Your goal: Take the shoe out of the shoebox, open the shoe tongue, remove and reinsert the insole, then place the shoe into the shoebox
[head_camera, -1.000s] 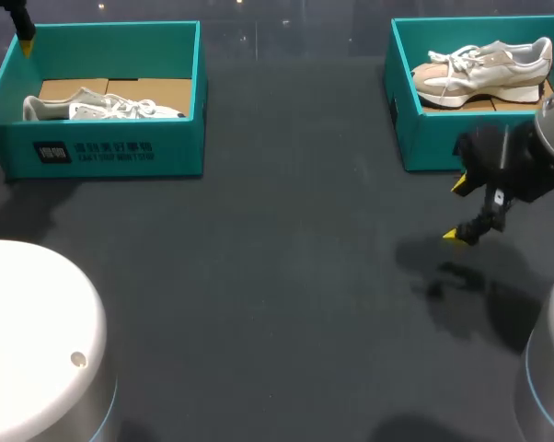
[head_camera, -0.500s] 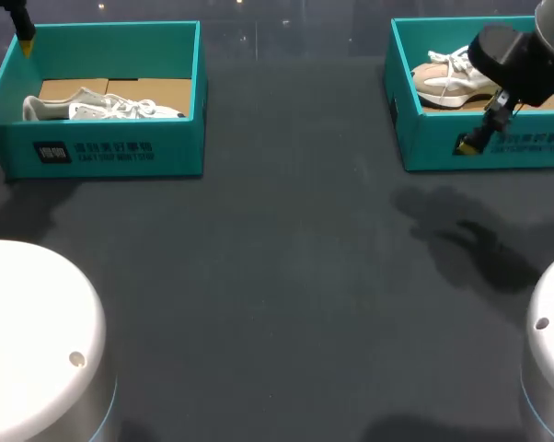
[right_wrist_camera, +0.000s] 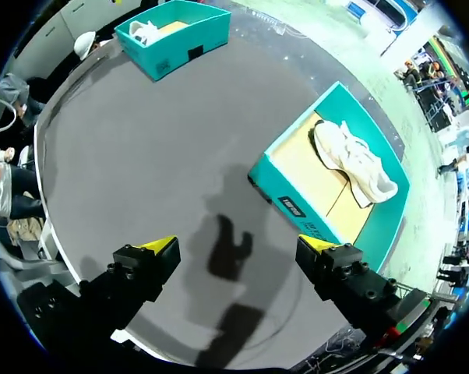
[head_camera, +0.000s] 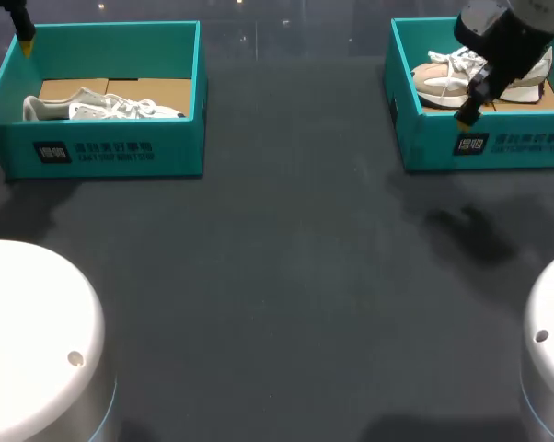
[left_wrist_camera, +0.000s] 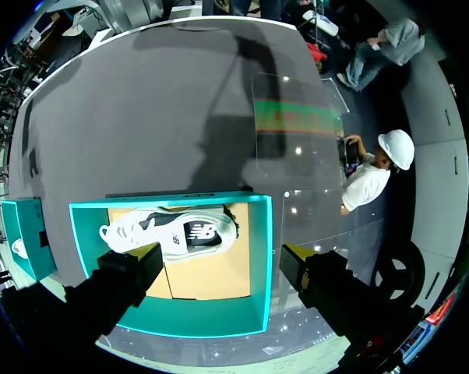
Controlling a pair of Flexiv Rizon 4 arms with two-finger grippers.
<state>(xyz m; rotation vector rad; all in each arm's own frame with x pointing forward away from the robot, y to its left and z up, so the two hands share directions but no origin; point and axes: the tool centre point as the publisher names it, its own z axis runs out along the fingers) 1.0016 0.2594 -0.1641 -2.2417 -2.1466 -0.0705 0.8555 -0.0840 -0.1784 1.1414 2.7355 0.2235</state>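
Head view shows the right gripper (right_wrist_camera: 238, 244), fingers spread wide and empty, risen from the table (head_camera: 277, 276) to the front wall of the right shoebox (head_camera: 516, 143), where the shoe (head_camera: 438, 81) lies untouched, so extraction comes next; the left gripper (left_wrist_camera: 221, 253) stays wide open.

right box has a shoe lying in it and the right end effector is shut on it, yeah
Not quite. The right end effector is open and holds nothing. The right wrist view shows its fingers wide apart above the table, while the shoe does lie in the right box, ahead of it.
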